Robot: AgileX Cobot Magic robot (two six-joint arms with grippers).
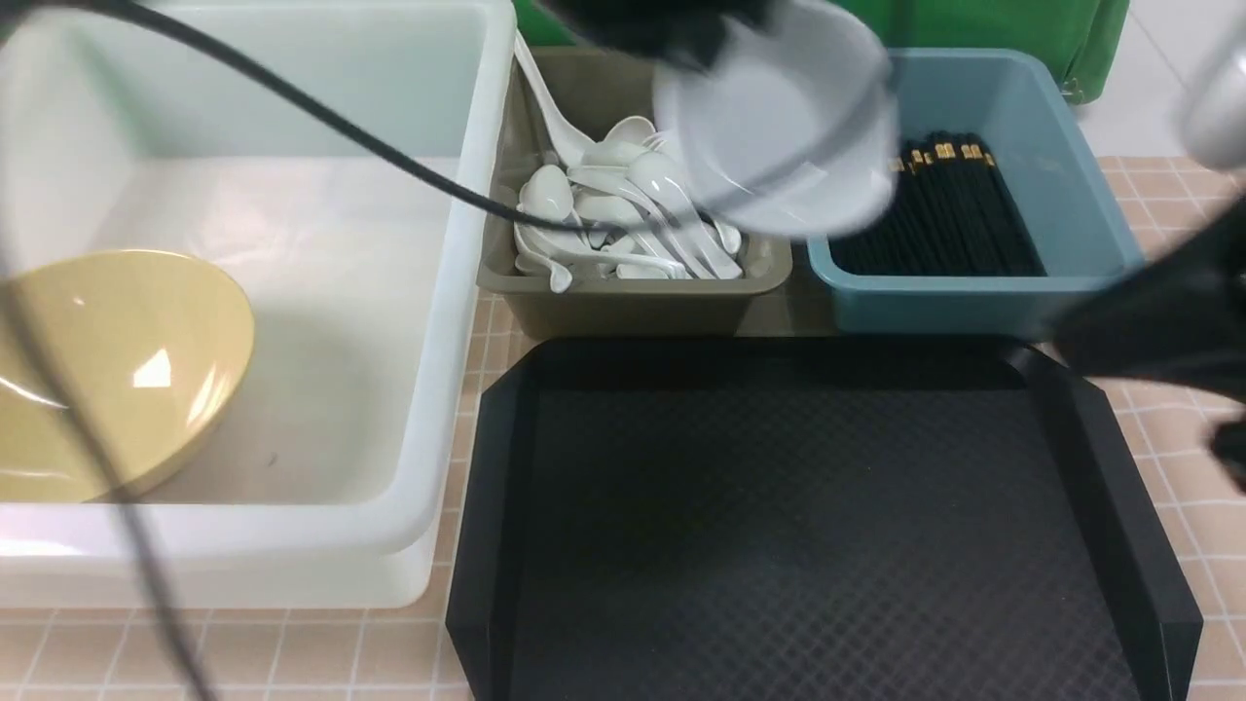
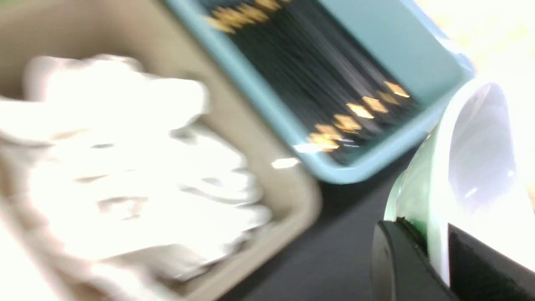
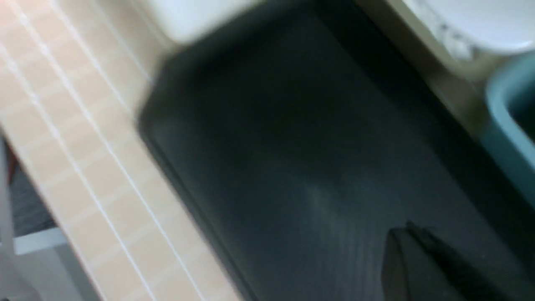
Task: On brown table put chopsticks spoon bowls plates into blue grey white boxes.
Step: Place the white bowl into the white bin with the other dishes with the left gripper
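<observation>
My left gripper [image 1: 681, 39] is shut on the rim of a white bowl [image 1: 779, 146] and holds it tilted in the air above the grey box [image 1: 633, 302] and the blue box [image 1: 973, 302]. The left wrist view shows the jaws [image 2: 436, 251] pinching the bowl's rim [image 2: 480, 159]. The grey box holds several white spoons [image 1: 623, 214]. The blue box holds black chopsticks [image 1: 944, 214]. A yellow bowl [image 1: 117, 370] lies tilted in the white box [image 1: 458, 292]. My right gripper [image 3: 411, 238] is blurred, fingers together and empty, above the black tray [image 3: 292, 146].
A black tray [image 1: 779, 526] fills the front middle of the tiled table, with nothing on it. My left arm's cable [image 1: 292, 97] crosses over the white box. My right arm [image 1: 1168, 312] is a dark blur at the right edge.
</observation>
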